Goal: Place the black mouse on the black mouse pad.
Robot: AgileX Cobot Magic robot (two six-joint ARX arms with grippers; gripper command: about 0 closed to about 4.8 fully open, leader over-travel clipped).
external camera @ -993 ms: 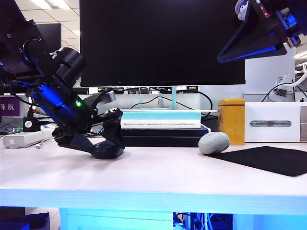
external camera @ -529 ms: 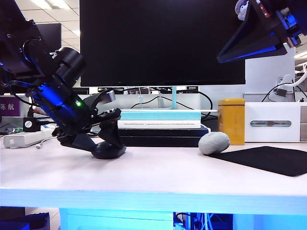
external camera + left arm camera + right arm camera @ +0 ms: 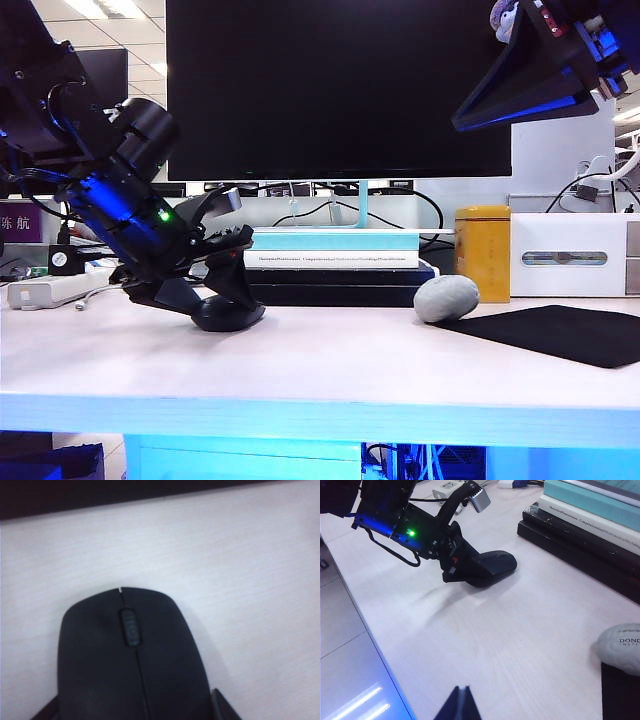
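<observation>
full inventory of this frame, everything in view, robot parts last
black mouse: 1, matte black, table left, between the left gripper's fingers
black mouse pad: 1, black, table right
grey lump: 1, light grey, at the pad's left edge
books: stack, teal, white, black, under the monitor
monitor: 1, black, rear centre
tin: 1, yellow, right of the books
box: 1, white, rear right
table: 1, pale wood
left gripper: 1, black, closing around the mouse
right gripper: 1, black, raised at upper right, shut
</observation>
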